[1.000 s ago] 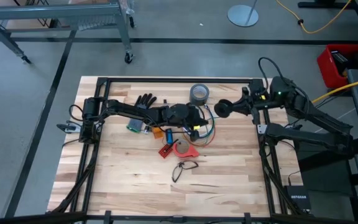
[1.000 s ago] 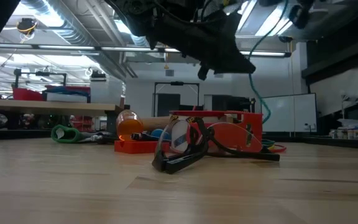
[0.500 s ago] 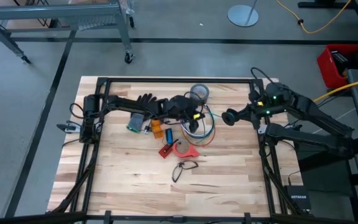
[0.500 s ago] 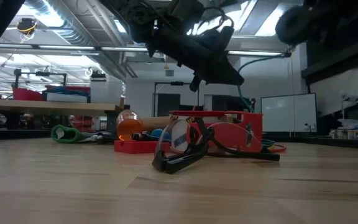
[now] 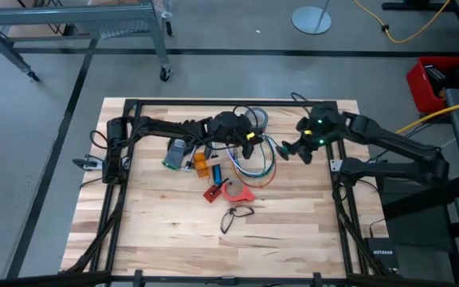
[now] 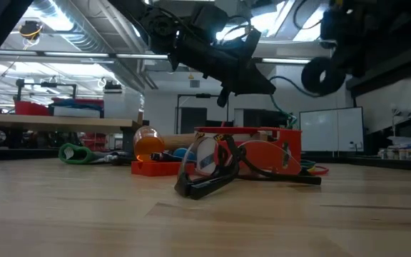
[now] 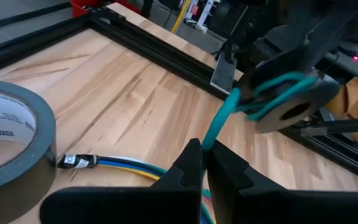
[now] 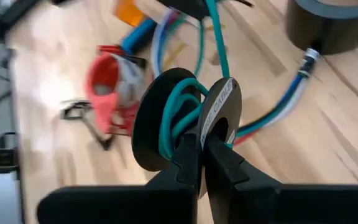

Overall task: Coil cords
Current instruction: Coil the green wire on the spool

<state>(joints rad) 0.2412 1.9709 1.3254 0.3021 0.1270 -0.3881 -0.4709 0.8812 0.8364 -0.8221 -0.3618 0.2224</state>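
A black spool (image 8: 179,118) wound with teal cord is held above the table by my shut right gripper (image 8: 201,142), right of centre (image 5: 292,148). My left gripper (image 7: 205,149) is shut on the teal cord (image 7: 219,121) that runs to the spool, and hovers near the far middle (image 5: 249,137). A loose loop of blue, white and red-orange cords (image 5: 255,166) lies on the table below the two grippers. My left gripper pinches the teal cord (image 7: 210,138) between its two fingertips, a short way from the spool. The fingers point toward the table's right. The cord runs from them in a nearly straight line to the spool (image 7: 284,102), clear of the table. My right gripper pinches the rim of the spool's labelled flange (image 8: 219,109) between its two fingers. The fingers point toward the table's left. The spool is lifted clear of the table, standing on edge, and the teal cord leaves its core toward my left gripper (image 8: 197,6).
A grey roll of duct tape (image 5: 255,119) lies at the far middle. Near the centre are a red holder (image 5: 231,190), an orange piece (image 5: 200,166), black glasses (image 5: 234,216) and a black glove (image 5: 188,127). The near half of the table is bare wood (image 5: 174,247).
My left gripper has gone toward the table's far edge, still shut on the teal cord. My right arm has come down and turned the spool about, so the spool now shows in the low view.
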